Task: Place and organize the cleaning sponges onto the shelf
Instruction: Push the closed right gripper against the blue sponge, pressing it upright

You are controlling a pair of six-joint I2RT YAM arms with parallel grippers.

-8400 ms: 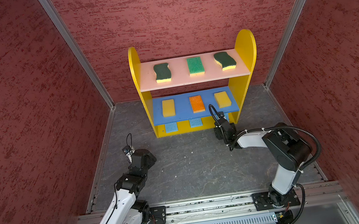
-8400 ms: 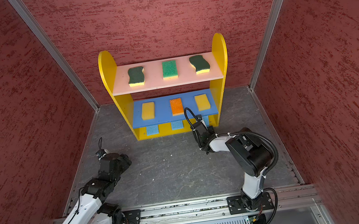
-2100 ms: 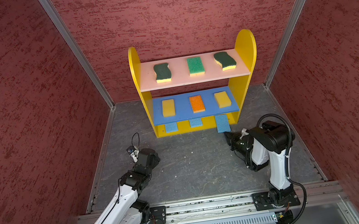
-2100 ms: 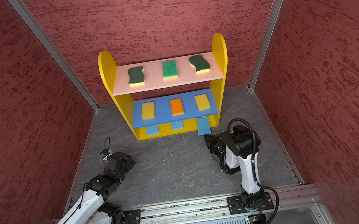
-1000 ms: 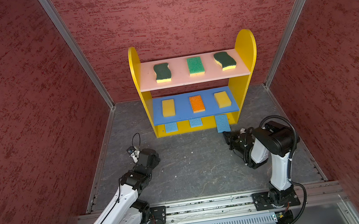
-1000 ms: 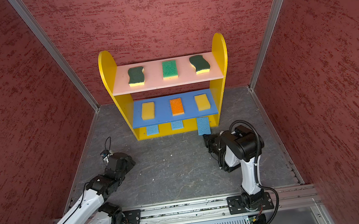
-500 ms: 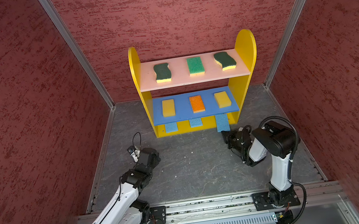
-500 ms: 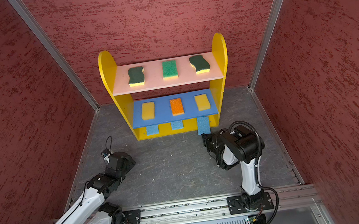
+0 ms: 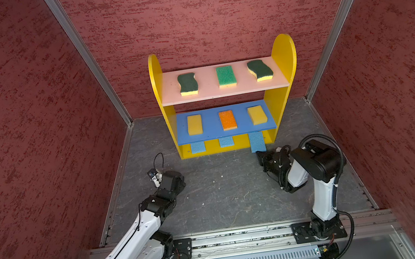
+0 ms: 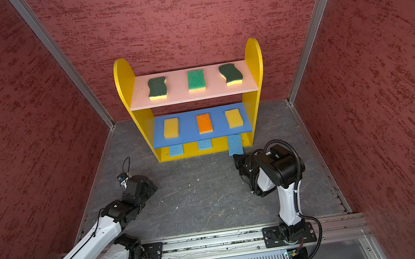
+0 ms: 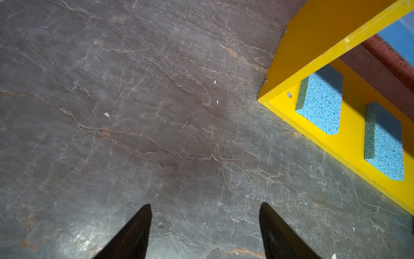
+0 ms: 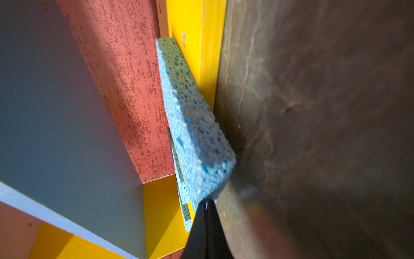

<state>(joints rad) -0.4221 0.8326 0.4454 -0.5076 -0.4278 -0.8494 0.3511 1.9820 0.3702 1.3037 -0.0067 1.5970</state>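
Left gripper (image 11: 205, 205): lower left of centre in both top views, jaws spread wide above bare floor (image 11: 134, 112), nothing between them.

Shelf (image 9: 283, 50): centre frame, against the back wall (image 9: 211, 11).

Top board (image 9: 209, 94): left wavy sponge (image 9: 188, 83), bright green sponge (image 9: 225, 76), right wavy sponge (image 9: 260, 70), the last skewed.

Middle board (image 9: 212, 132): left yellow sponge (image 9: 194, 124), orange sponge (image 9: 228, 119), right yellow sponge (image 9: 257, 114).

Bottom board (image 9: 213, 148): left blue sponge (image 9: 198, 147), middle blue sponge (image 9: 226, 141), then third blue sponge (image 9: 257, 142), its near end overhanging the front edge.

All long axes run front to back.

Right gripper (image 12: 206, 204): directly below that overhang, jaws closed together, tips touching the sponge's near end, not clamping it.
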